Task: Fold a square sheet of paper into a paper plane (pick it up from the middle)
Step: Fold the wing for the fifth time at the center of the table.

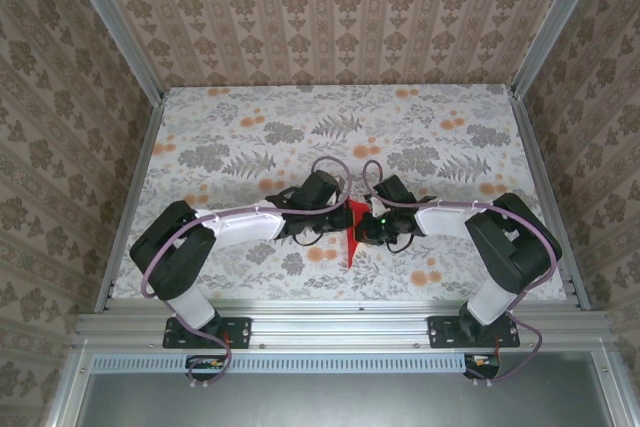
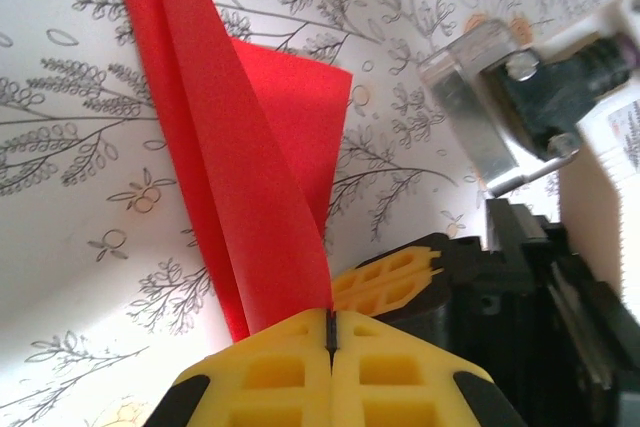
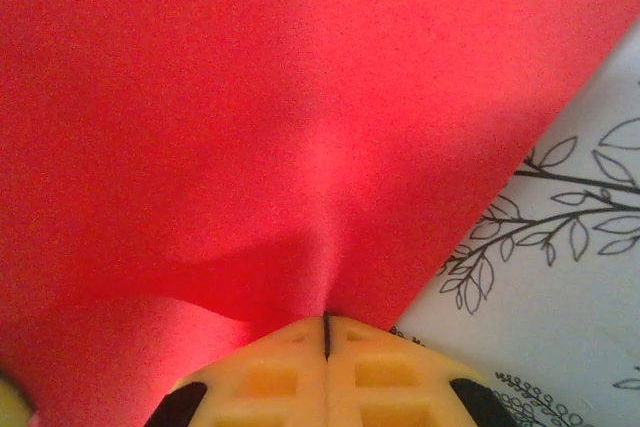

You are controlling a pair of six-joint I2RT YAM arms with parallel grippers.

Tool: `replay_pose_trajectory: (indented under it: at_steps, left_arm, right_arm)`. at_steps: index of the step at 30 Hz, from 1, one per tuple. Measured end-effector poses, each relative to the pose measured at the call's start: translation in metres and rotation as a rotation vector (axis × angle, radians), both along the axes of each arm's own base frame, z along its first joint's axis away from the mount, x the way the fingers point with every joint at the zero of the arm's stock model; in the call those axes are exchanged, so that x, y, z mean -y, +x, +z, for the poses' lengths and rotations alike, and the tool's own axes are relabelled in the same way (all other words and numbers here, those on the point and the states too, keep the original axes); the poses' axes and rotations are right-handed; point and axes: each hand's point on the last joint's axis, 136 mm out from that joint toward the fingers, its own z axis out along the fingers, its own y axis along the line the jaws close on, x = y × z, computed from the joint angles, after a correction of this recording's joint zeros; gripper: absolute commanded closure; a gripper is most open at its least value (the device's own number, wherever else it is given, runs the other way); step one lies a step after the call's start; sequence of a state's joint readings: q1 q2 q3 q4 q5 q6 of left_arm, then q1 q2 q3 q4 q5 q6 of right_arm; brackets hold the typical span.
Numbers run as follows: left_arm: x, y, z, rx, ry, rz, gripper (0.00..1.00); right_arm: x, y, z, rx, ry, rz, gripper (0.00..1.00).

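Finding: the thin bright red paper sheet (image 2: 250,177), creased into a narrow upright fold, sits between both arms over the near-middle of the floral-printed table (image 1: 250,147). Your left gripper (image 2: 330,332) and right gripper (image 3: 326,332) are each clamped shut on it. I judge it light, limp and tear-prone. Pinch along the creases near the middle, and avoid pulling the grippers apart.

Right now: 1 bright red creased paper sheet (image 2: 250,177), 2 yellow-fingered grippers, the left gripper (image 2: 330,332) and the right gripper (image 3: 326,332), and 1 floral-patterned flat table (image 1: 250,137).
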State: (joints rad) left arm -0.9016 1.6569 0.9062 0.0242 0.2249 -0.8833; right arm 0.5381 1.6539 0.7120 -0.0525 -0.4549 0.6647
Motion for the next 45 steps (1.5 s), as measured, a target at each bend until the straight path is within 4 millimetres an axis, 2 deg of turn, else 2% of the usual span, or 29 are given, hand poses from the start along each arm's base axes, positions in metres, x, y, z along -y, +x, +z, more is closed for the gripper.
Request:
replay_pose_trajectory:
  at_steps: [6, 17, 27, 35, 39, 45]
  left_arm:
    - [0.001, 0.000, -0.001, -0.002, -0.013, 0.001, 0.99]
    - [-0.022, -0.012, -0.028, -0.040, 0.088, 0.017, 0.74]
    - [-0.024, -0.025, -0.028, -0.028, 0.099, -0.002, 0.70]
    - [-0.042, -0.028, -0.029, -0.003, 0.164, 0.020, 0.62]
    - [-0.045, -0.028, -0.024, 0.013, 0.154, 0.025, 0.61]
    - [-0.048, -0.031, -0.032, 0.007, 0.161, 0.025, 0.61]
  right_arm:
    - [0.000, 0.000, 0.000, 0.007, 0.004, 0.000, 1.00]
    - [0.000, 0.000, 0.001, 0.017, 0.004, 0.002, 1.00]
    - [0.000, 0.000, 0.001, 0.018, 0.004, 0.003, 1.00]
    - [0.000, 0.000, 0.001, 0.018, 0.004, 0.003, 1.00]
    - [0.000, 0.000, 0.001, 0.019, 0.006, 0.003, 1.00]
    - [0.000, 0.000, 0.001, 0.021, 0.007, 0.003, 1.00]
